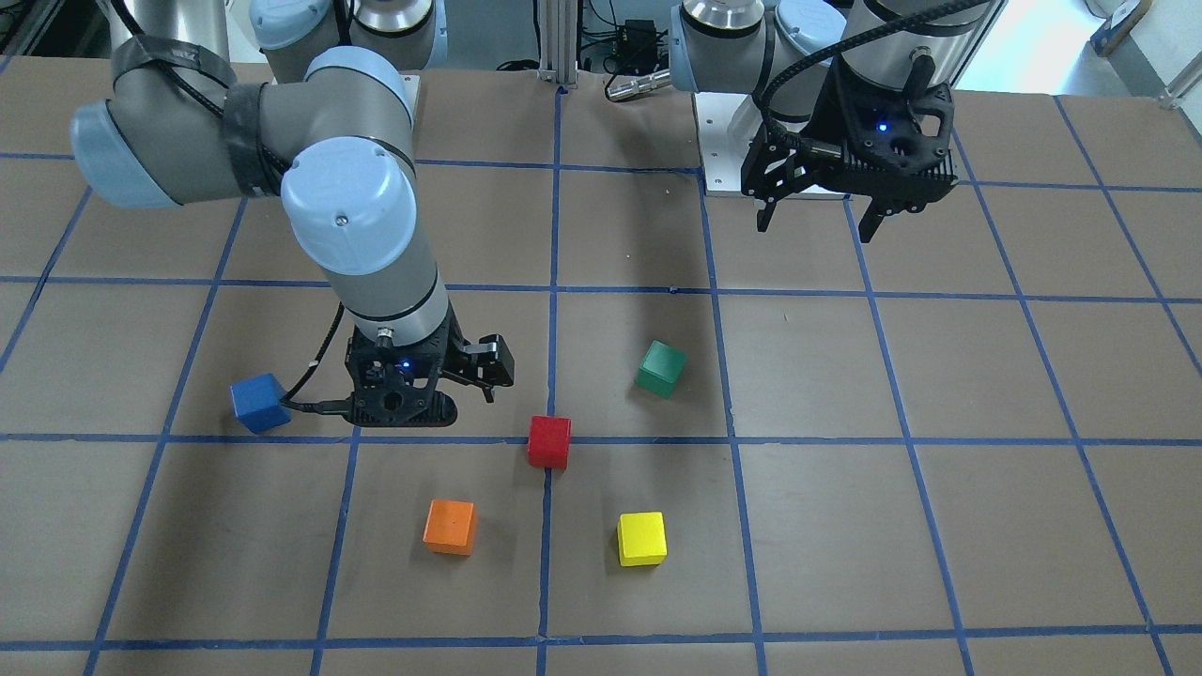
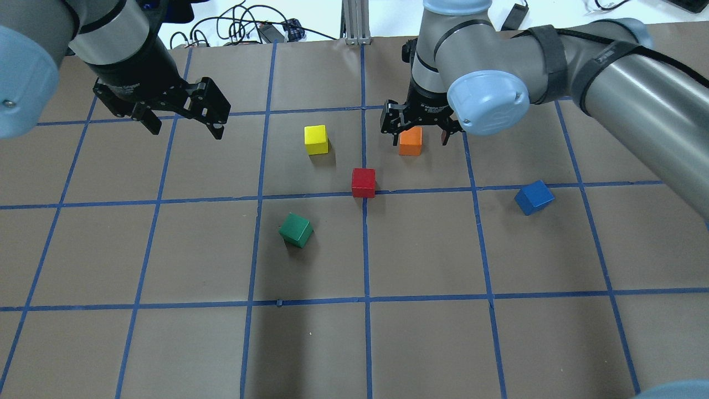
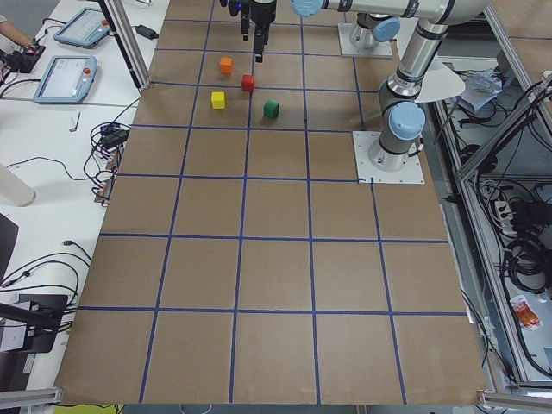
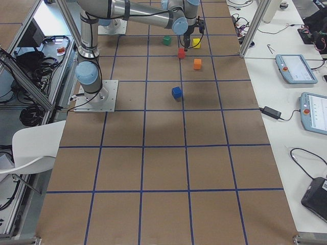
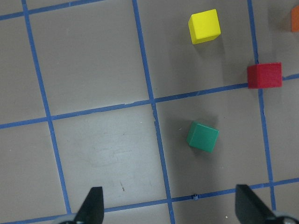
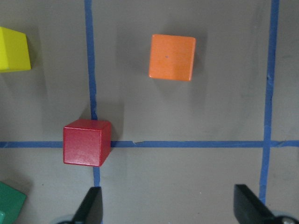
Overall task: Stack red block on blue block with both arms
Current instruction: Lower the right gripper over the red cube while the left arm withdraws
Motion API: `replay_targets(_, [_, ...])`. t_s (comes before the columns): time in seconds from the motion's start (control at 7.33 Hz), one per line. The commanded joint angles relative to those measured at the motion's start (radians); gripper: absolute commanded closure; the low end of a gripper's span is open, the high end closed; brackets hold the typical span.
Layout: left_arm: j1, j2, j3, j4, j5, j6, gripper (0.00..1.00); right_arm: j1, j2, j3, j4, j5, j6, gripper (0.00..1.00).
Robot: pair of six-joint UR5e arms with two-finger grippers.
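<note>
The red block [image 2: 363,182] sits on a blue grid line near the table's middle; it also shows in the front view [image 1: 548,441] and the right wrist view [image 6: 87,142]. The blue block [image 2: 534,197] sits alone on the robot's right side, turned at an angle, as the front view [image 1: 259,402] also shows. My right gripper [image 2: 415,130] is open and empty. It hangs above the table between the two blocks in the front view [image 1: 441,394]. My left gripper [image 2: 186,132] is open and empty, raised at the far left, well away from both blocks.
An orange block [image 2: 410,141] lies under the right gripper's line of sight, a yellow block [image 2: 316,139] is just beyond the red one, and a green block [image 2: 296,229] is nearer the robot. The brown table [image 2: 432,343] carries blue grid tape.
</note>
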Motion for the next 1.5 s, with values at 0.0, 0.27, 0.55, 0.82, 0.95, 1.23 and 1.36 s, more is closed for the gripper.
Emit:
replay_targets(0.0, [0.000,0.012,-0.013,-0.008,0.000,-0.059,0.00,0.068,0.076,-0.058,-0.004,0.000,0.057,0.00])
replay_targets(0.27, [0.007,0.011,-0.013,-0.001,-0.006,-0.045,0.00,0.116,0.133,-0.072,-0.059,-0.002,0.057,0.00])
replay_targets(0.55, [0.006,0.014,-0.014,-0.001,-0.004,-0.045,0.00,0.116,0.150,-0.073,-0.067,-0.005,0.058,0.00])
replay_targets(0.82, [0.006,0.015,-0.014,-0.002,-0.009,-0.045,0.00,0.122,0.186,-0.070,-0.070,-0.002,0.077,0.00])
replay_targets(0.95, [0.010,0.015,-0.025,-0.001,-0.010,-0.042,0.00,0.124,0.194,-0.069,-0.085,-0.002,0.106,0.00])
replay_targets(1.23, [0.012,0.017,-0.030,0.022,-0.009,-0.044,0.00,0.125,0.214,-0.066,-0.082,0.000,0.109,0.00])
replay_targets(1.36, [0.009,0.017,-0.034,0.025,-0.009,-0.044,0.00,0.125,0.229,-0.066,-0.082,0.000,0.109,0.00])
